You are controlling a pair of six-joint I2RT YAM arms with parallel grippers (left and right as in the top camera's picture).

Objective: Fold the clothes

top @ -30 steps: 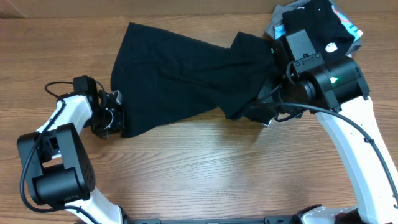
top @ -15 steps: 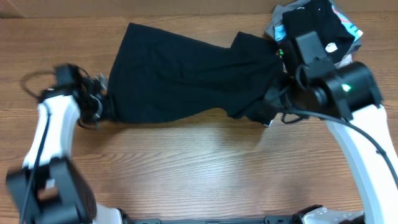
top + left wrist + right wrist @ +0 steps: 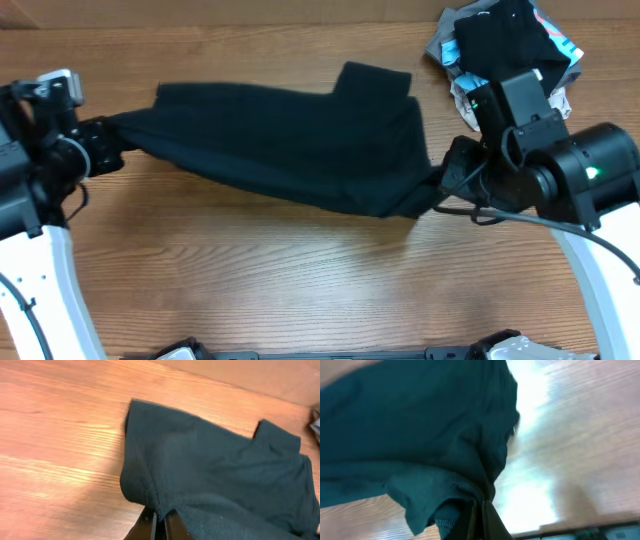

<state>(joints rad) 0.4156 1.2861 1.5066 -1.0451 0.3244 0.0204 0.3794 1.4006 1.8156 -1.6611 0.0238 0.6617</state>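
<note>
On the counter (image 3: 300, 270), garment (image 3: 290, 140) between left fingers (image 3: 148, 526) and right fingers (image 3: 492, 522), clothes pile (image 3: 500, 40) behind its right end.

The left arm stands along the far left edge, left gripper (image 3: 108, 150) pinched tight on the black cloth (image 3: 300, 150). The right arm rises at lower right, right gripper (image 3: 447, 183) clamping the same cloth.

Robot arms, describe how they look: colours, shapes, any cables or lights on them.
Both arms pair white curved links with black cylindrical joint housings. The right arm has a small green light on its round housing, a boxy black wrist block and thin black cables. The left arm also trails a thin black cable. The left pincer and right pincer look dark and narrow.
</note>
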